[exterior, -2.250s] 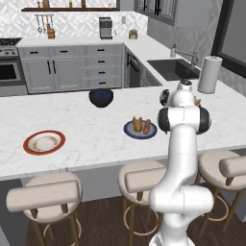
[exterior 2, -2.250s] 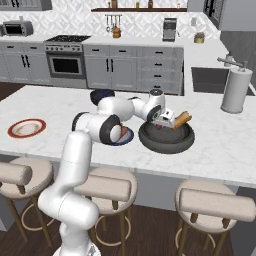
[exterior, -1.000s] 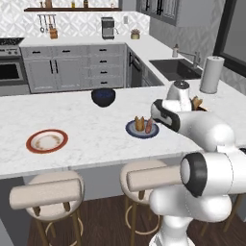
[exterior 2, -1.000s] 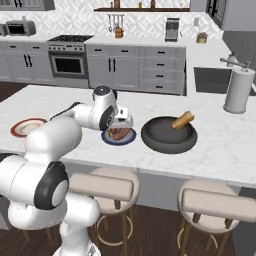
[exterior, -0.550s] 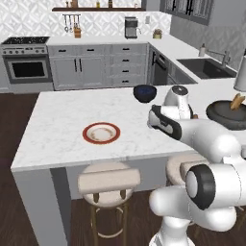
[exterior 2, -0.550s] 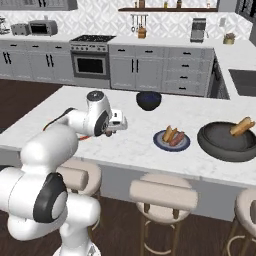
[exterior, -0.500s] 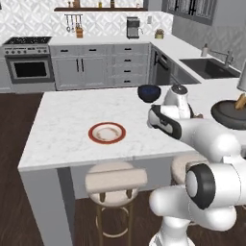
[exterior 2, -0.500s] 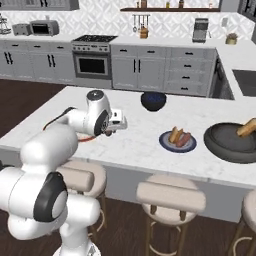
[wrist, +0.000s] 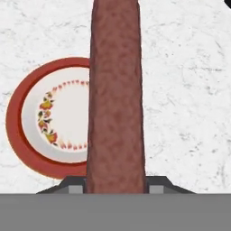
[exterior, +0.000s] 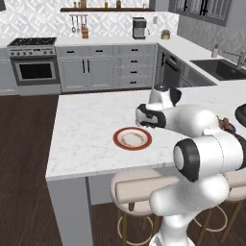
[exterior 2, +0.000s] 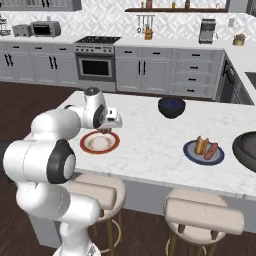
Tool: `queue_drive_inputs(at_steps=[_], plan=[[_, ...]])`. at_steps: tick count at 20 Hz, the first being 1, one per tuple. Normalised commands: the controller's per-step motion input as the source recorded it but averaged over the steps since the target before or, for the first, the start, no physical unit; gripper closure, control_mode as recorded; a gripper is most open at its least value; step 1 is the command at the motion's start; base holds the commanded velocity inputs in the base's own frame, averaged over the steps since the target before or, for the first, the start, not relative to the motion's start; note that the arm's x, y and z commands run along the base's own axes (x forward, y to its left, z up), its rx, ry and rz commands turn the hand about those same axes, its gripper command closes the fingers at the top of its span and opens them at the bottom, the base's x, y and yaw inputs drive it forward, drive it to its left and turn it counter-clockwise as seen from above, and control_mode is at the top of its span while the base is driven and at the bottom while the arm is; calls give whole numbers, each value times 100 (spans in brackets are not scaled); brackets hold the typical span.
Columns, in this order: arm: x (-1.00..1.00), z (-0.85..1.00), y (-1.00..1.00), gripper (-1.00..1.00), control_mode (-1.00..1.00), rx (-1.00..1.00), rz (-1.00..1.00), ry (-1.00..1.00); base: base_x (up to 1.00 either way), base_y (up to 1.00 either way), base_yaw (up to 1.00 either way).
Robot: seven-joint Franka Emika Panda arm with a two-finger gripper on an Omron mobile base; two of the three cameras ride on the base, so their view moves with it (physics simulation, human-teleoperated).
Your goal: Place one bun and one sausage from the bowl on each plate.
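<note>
Gripper clamped on sausage, now over orange-red-rimmed plate; earlier over dark grey bowl. Base has driven; whole scene shifted. Orange-red plate bare, fruit pattern on cream centre. Blue plate holds bun plus sausage, at bowl's 9 o'clock. No readable writing.

The sausage in the pincer hangs above the plate.
</note>
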Motion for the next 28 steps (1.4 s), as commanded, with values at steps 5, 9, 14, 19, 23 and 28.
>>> queue_drive_inputs(at_steps=[5, 9, 14, 19, 23, 28], plan=[[48, -100, 10, 100, -100, 6, -1, 33, 0, 0, 0], [40, -89, 59, 100, -100, 3, -1, 12, 0, 0, 0], [44, -55, 42, -100, -100, -1, 0, 8, 0, 0, 0], [9, -2, 1, -100, -100, -2, 0, 1, 0, 0, 0], [-88, 74, -15, -100, -100, 1, 0, -21, 0, 0, 0], [-100, 96, -34, -100, -100, 1, 0, -31, 0, 0, 0]])
